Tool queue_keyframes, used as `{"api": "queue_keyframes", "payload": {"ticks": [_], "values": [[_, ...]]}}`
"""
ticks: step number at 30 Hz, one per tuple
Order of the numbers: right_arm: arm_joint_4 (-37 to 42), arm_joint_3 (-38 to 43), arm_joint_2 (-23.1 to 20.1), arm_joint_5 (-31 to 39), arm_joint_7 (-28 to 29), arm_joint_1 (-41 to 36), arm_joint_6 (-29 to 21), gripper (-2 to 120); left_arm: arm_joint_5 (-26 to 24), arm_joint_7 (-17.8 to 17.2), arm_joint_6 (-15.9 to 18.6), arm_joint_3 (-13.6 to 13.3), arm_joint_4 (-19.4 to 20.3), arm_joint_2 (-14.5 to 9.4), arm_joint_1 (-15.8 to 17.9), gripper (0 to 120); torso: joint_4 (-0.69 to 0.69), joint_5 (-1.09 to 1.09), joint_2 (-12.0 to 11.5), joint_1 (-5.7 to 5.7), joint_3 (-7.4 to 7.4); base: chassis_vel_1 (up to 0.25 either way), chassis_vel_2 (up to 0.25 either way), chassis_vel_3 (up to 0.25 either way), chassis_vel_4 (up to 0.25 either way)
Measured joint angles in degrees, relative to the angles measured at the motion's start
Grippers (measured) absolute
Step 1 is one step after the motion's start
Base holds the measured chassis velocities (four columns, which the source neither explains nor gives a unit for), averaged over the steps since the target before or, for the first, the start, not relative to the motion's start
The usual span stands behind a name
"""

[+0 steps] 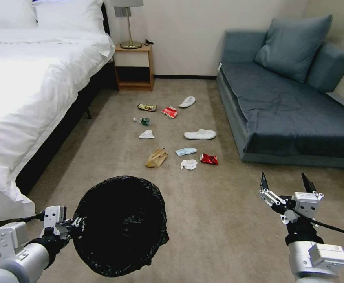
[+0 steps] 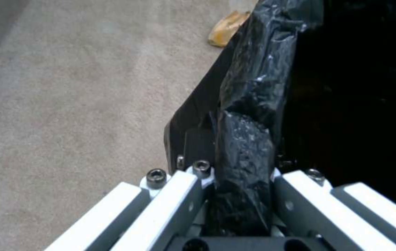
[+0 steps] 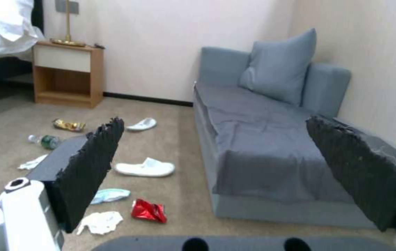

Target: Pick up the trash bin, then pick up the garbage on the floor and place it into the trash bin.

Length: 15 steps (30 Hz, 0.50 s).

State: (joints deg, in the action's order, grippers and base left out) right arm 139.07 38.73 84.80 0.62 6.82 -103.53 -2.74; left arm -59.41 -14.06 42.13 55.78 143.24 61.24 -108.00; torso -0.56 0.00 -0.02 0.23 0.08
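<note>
Bin held up, litter lying ahead.
The left gripper (image 2: 242, 195) is clamped on the trash bin (image 1: 121, 224) rim, its black inside unreadable; the right gripper (image 1: 285, 182) hangs spread above the floor (image 1: 219, 220), garbage (image 1: 156, 157) beyond.

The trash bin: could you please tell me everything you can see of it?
The trash bin is round, lined with a crinkly, glossy black plastic bag, and its wide mouth is tilted toward the head camera. The inside looks dark. The left gripper is shut on its bagged rim, holding it above the floor, nearer than the garbage.
</note>
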Motion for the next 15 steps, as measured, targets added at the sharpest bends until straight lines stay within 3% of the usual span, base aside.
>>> {"api": "queue_keyframes", "payload": {"ticks": [15], "values": [[0.5, 0.2, 0.2, 0.0, 0.0, -0.3, 0.1, 100, 0.2, 0.6, 0.0, 0.1, 0.0, 0.2, 0.7, 2, 0.00, 0.00, 0.0, 0.01, 0.00, -0.020, 0.114, 0.105, -0.031]]}}
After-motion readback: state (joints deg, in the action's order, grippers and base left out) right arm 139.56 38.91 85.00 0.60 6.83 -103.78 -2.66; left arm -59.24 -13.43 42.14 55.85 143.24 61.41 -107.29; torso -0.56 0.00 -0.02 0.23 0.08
